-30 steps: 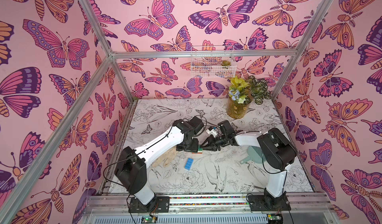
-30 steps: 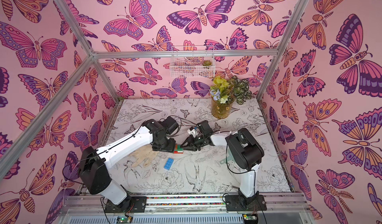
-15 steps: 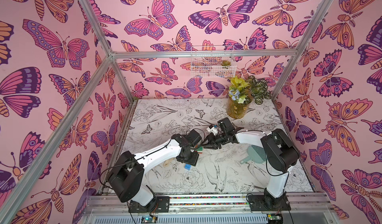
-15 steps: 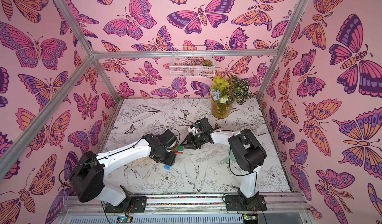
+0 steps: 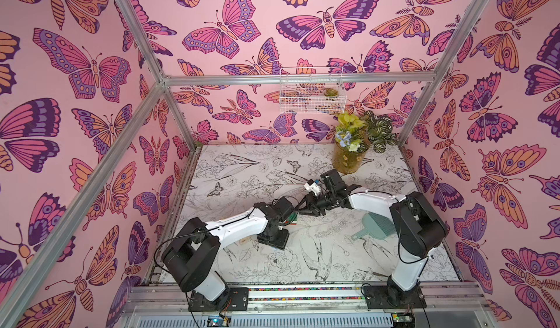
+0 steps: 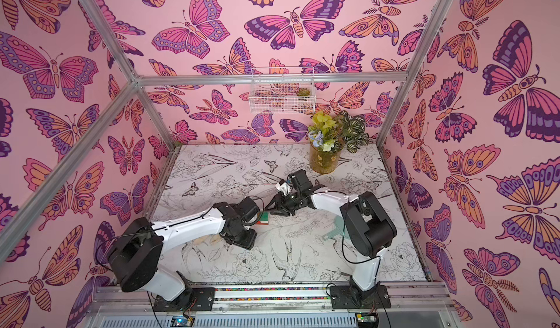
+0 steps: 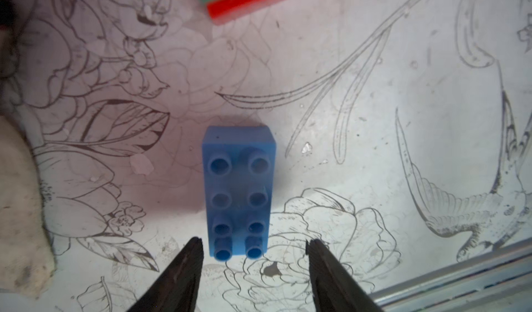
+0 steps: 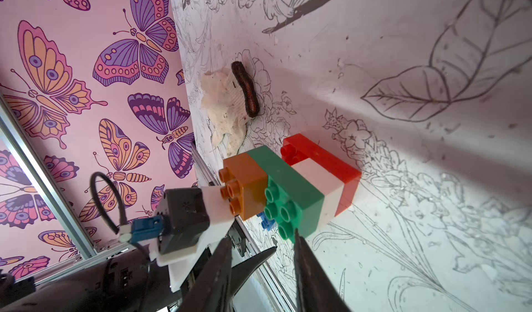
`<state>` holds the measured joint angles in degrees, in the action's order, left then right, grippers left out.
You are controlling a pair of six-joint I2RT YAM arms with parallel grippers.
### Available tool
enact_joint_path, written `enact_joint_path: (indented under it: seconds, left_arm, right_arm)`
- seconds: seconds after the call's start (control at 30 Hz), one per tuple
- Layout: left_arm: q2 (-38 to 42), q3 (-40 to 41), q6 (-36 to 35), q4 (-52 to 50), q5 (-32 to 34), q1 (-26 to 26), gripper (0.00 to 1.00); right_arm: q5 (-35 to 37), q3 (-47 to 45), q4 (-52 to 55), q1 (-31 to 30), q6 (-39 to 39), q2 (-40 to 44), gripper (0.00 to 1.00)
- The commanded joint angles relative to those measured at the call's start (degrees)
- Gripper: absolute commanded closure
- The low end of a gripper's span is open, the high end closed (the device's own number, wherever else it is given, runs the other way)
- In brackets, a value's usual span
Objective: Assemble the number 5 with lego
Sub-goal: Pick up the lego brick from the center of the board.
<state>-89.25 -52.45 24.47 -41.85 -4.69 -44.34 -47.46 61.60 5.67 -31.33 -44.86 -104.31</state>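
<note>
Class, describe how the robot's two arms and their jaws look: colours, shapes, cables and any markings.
The left arm and right arm match: smooth white links between bulky black joints, on black bases, with thin black cables looping alongside. The left gripper and right gripper have black jaws tapering to thin tips. A blue plug sits at the left wrist. No markings are legible.

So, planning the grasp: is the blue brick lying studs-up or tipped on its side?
Studs-up, flat on the table: the left wrist view shows all eight studs of the blue brick.
</note>
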Motion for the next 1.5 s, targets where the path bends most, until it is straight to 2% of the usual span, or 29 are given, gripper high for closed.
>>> enact_joint_path:
  seconds: [0.0, 0.27, 0.4, 0.63, 0.9, 1.13, 1.23, 1.47]
  left_arm:
    - [-0.11, 1.81, -0.3, 1.65, 0.63, -0.31, 0.4]
    - [-0.32, 3.13, 0.22, 1.77, 1.98, -0.4, 0.47]
    - [2.14, 2.67, 0.05, 0.66, 5.05, -1.09, 0.43]
    - [6.05, 1.27, -0.36, -0.03, 10.14, -3.18, 0.41]
    - [10.68, 7.77, 0.73, 6.18, 13.96, -5.78, 0.39]
    - [13.31, 13.32, 2.14, 12.58, 14.3, -7.05, 0.39]
    - [12.9, 15.15, 2.24, 16.05, 12.56, -7.25, 0.4]
    - [10.16, 15.79, 2.35, 17.7, 13.13, -7.34, 0.42]
  right_arm:
    - [1.06, -0.68, 1.7, -0.45, 0.85, 1.79, 0.62]
    - [1.84, -1.4, 2.34, -0.4, 1.0, 2.53, 0.62]
    - [1.93, -1.33, 2.15, -0.42, 0.83, 2.28, 0.62]
    - [1.92, -1.06, 2.5, -0.43, 0.92, 2.01, 0.62]
    - [2.19, -0.98, 3.45, -0.44, 1.65, 2.31, 0.62]
    - [2.8, -1.16, 4.6, -0.41, 2.18, 3.43, 0.62]
    - [3.32, -1.46, 5.41, -0.4, 2.45, 4.06, 0.62]
    - [4.47, -2.83, 5.84, -0.45, 2.26, 5.76, 0.62]
